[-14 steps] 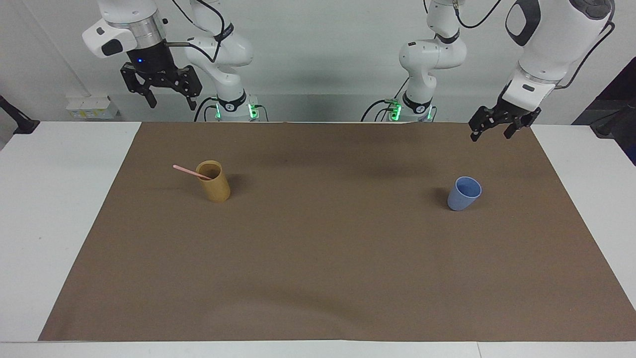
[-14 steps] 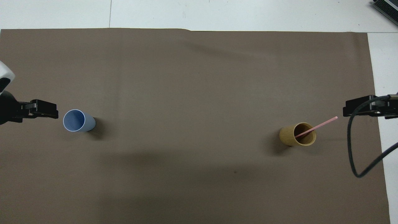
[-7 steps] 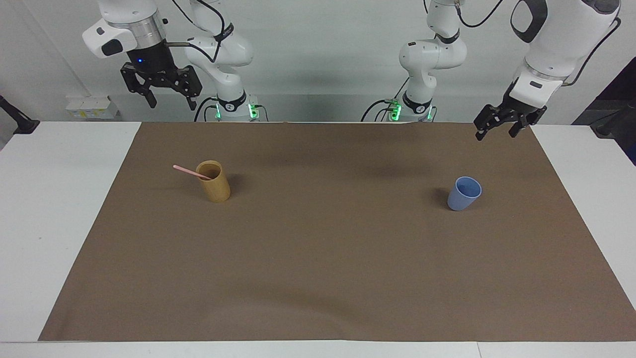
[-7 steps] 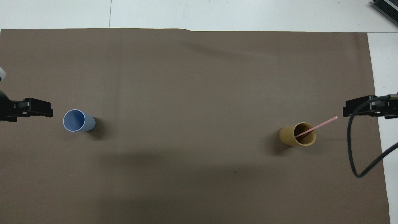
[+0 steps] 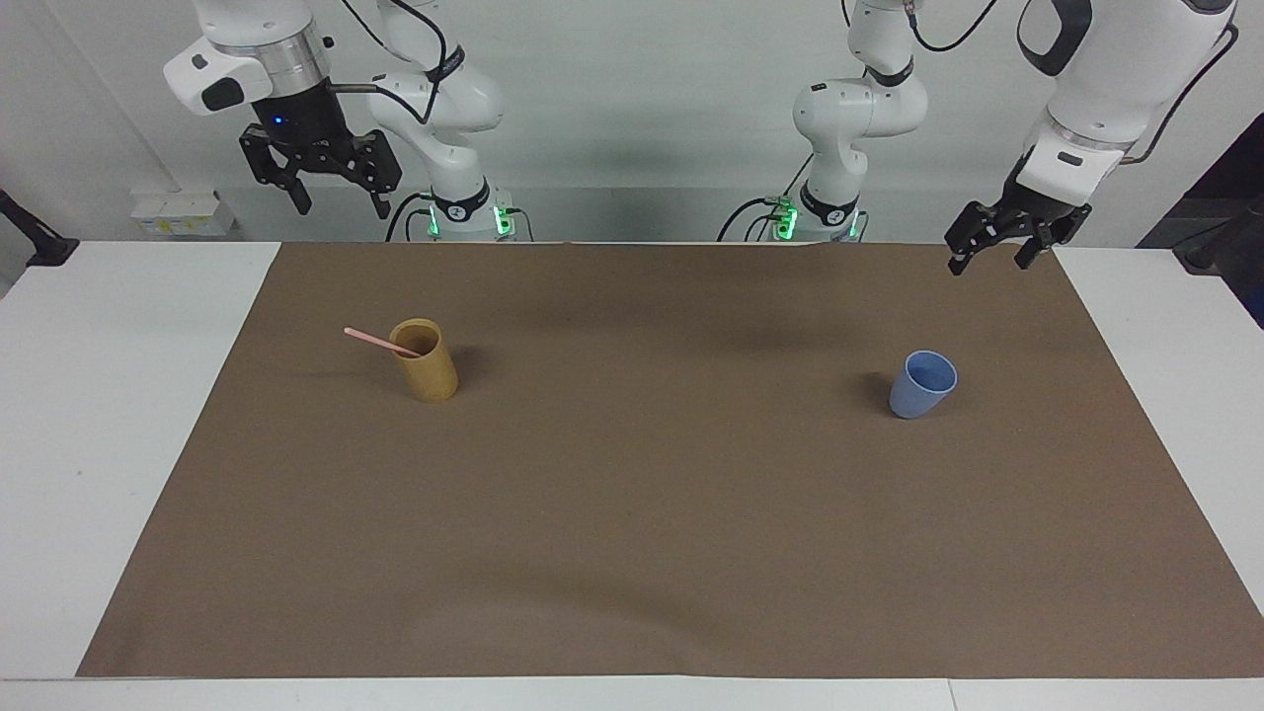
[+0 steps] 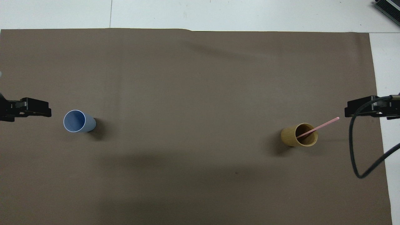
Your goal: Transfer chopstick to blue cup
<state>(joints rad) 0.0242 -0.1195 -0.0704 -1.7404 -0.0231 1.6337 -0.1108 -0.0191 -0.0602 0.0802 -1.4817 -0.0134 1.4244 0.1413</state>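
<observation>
The pale-pink chopstick (image 5: 380,342) (image 6: 318,127) leans in a tan-yellow cup (image 5: 426,360) (image 6: 299,135), its free end sticking out toward the right arm's end of the table. The blue cup (image 5: 923,385) (image 6: 78,121) stands upright and empty toward the left arm's end. High above the table edge near its base, my right gripper (image 5: 341,205) (image 6: 351,110) hangs open and holds nothing. My left gripper (image 5: 987,259) (image 6: 43,110) is also open and empty, raised over the mat's end edge, apart from the blue cup.
Both cups stand on a brown mat (image 5: 632,553) that covers most of the white table (image 5: 118,415). A black cable (image 6: 354,156) loops down from the right arm over the mat's edge.
My left gripper has drawn back and up, away from the blue cup toward the left arm's end of the table. The right gripper, cups and chopstick have not moved.
</observation>
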